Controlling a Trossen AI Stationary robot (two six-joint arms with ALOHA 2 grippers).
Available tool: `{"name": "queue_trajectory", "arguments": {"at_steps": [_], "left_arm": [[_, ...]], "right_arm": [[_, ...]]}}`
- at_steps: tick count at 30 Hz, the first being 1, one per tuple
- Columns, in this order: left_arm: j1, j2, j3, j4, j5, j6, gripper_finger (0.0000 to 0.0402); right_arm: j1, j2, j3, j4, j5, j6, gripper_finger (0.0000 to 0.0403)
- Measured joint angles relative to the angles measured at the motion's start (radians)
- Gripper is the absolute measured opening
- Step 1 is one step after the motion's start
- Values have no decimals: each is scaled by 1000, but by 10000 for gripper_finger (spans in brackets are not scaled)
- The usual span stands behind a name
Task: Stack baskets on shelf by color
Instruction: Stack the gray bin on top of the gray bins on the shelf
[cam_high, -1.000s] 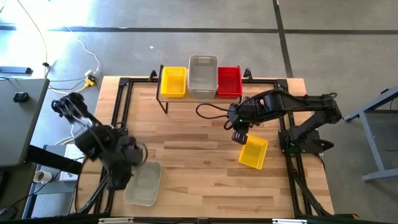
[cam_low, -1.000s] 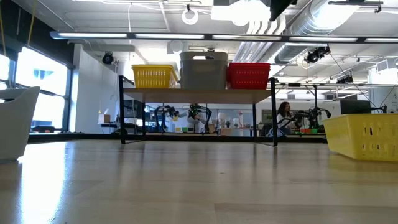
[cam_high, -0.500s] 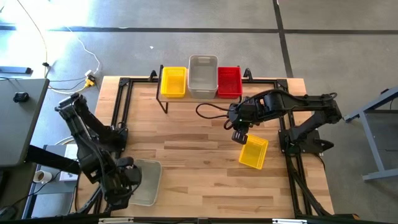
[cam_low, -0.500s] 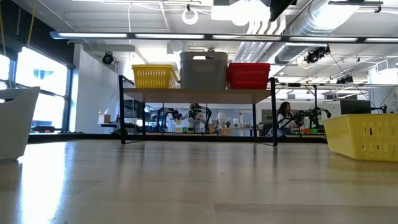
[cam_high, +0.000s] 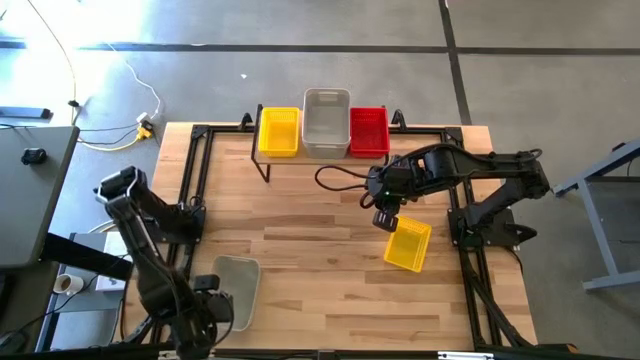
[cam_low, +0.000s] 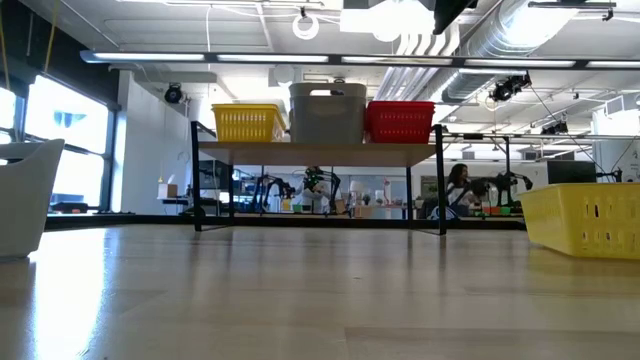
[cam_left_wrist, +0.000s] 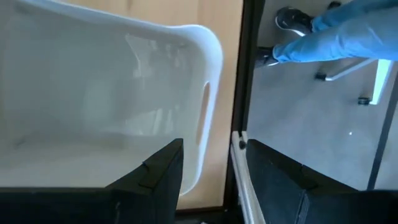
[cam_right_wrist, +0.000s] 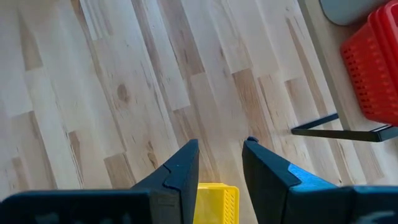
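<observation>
The shelf (cam_low: 320, 153) stands at the table's far edge and carries a yellow basket (cam_high: 278, 132), a taller grey-white one (cam_high: 326, 122) and a red one (cam_high: 368, 131). A grey-white basket (cam_high: 240, 280) rests on its bottom at the table's near left corner. My left gripper (cam_left_wrist: 211, 149) is open. One of its fingers stands over the basket's inside and the other outside its near end wall (cam_left_wrist: 208, 118); no touch shows. A yellow basket (cam_high: 410, 247) sits on the table at the right. My right gripper (cam_high: 385, 220) hangs open above its far left corner.
Black frame bars (cam_high: 190, 200) run along the table's edges. A dark cable (cam_high: 335, 178) loops in the air from my right arm, in front of the shelf. Bare wood (cam_high: 320, 260) lies between the two loose baskets. A person's blue-clad limb (cam_left_wrist: 348, 31) shows on the floor beyond the near edge.
My left gripper has swung toward the table's near edge, from the grey-white basket's far left side to its near left corner. The basket has stayed where it was. My right arm has kept still.
</observation>
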Motion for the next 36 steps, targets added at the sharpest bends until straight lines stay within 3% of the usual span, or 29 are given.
{"name": "queue_trajectory", "arguments": {"at_steps": [15, 27, 31, 36], "left_arm": [[3, 191, 0, 51, 31, 45, 165], [10, 333, -1, 50, 113, 65, 163], [16, 337, -1, 69, 112, 40, 128], [25, 317, 1, 118, 105, 34, 37]], "right_arm": [[0, 0, 0, 0, 0, 0, 110], [0, 0, 0, 0, 1, -17, 110], [0, 0, 0, 0, 1, -19, 110], [0, 0, 0, 0, 1, -22, 110]]}}
